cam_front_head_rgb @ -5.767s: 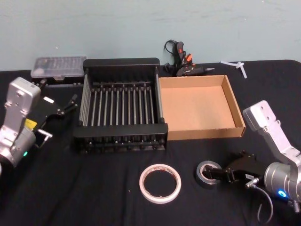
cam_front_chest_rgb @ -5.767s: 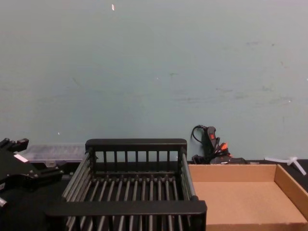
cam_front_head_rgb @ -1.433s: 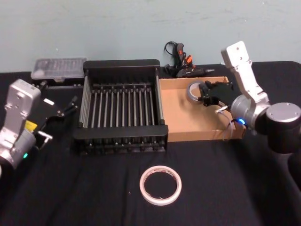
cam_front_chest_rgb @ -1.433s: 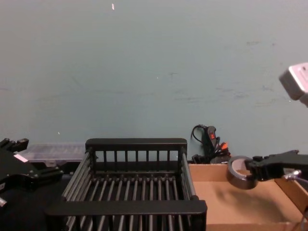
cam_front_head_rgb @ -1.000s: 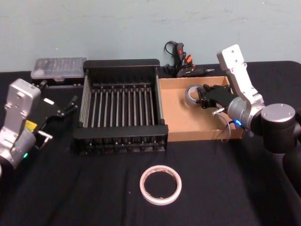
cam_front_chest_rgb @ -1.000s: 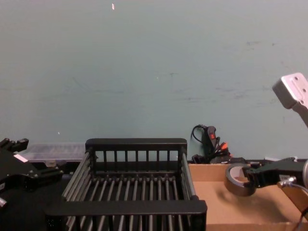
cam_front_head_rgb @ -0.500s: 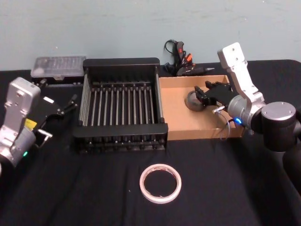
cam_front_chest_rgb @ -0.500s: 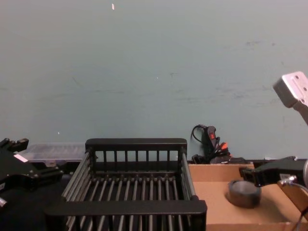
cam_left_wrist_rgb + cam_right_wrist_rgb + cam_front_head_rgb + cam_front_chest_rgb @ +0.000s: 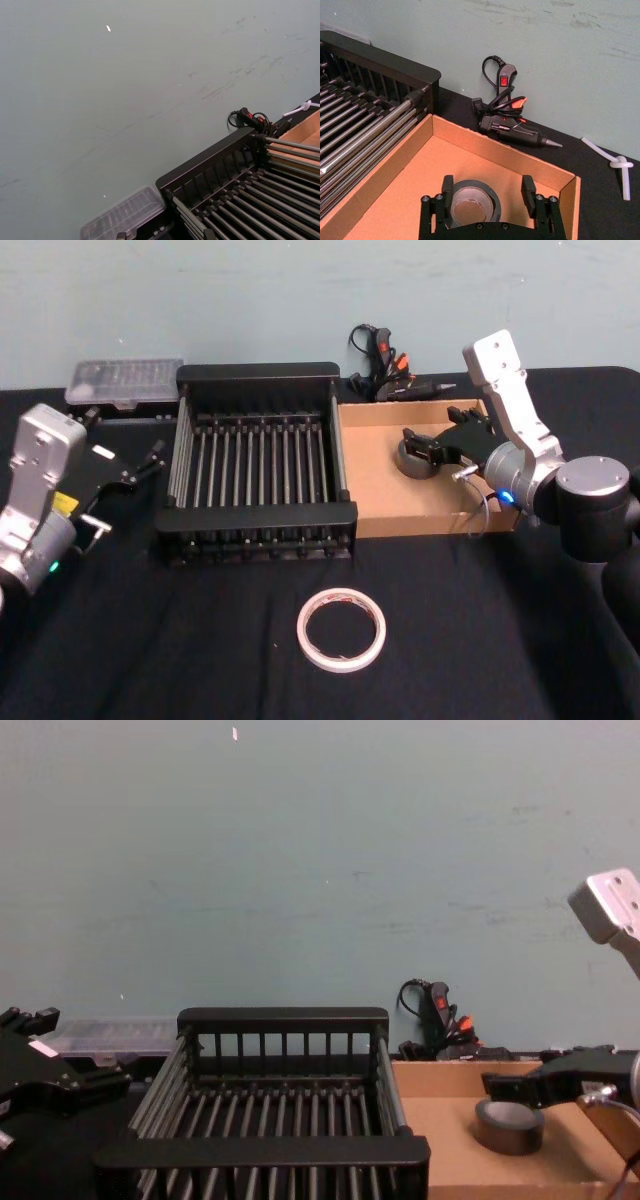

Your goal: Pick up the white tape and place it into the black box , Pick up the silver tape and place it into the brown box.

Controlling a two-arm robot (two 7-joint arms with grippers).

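The silver tape lies flat on the floor of the brown box, near its middle. My right gripper hovers just above and behind it, open, with the fingers spread wider than the silver tape and not touching it. From the chest view, the silver tape rests below the right gripper. The white tape lies flat on the black cloth in front of the black box. My left gripper is parked left of the black box, open and holding nothing.
A black glue gun with its cable lies behind the brown box. A clear plastic case sits behind the black box's left corner. A white plastic piece lies at the back right. Open cloth surrounds the white tape.
My right gripper carried the silver tape from the front of the table into the brown box, lowered it, then opened. The tape now rests on the box floor. The left arm stayed still.
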